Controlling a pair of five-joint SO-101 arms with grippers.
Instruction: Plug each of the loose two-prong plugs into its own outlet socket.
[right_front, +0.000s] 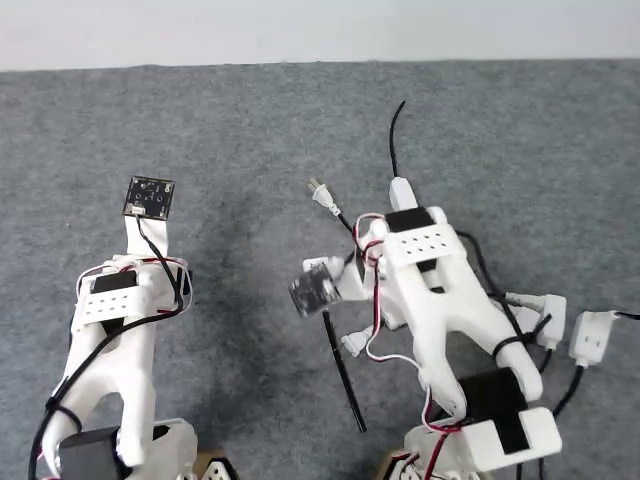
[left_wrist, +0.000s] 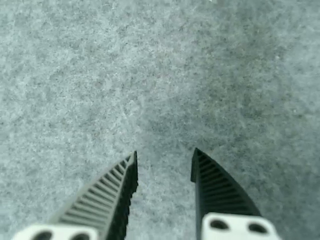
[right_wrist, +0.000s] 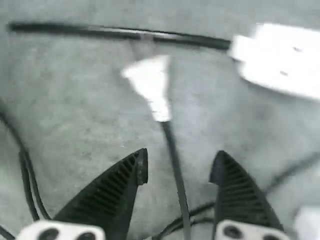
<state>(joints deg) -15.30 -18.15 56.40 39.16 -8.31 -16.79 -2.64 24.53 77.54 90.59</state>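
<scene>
A white two-prong plug lies on the grey carpet beyond the right arm, its black cord running back under that arm. In the right wrist view a white plug lies just past my right gripper, which is open; the plug's black cord runs between the fingers without being held. A white socket block with a black cable lies farther off. Two white socket blocks sit beside the right arm. My left gripper is open over bare carpet.
A third white block with a curved black cord lies beyond the right arm. A straight black cable and a small white plug lie between the arms. The left arm's camera hangs over open carpet.
</scene>
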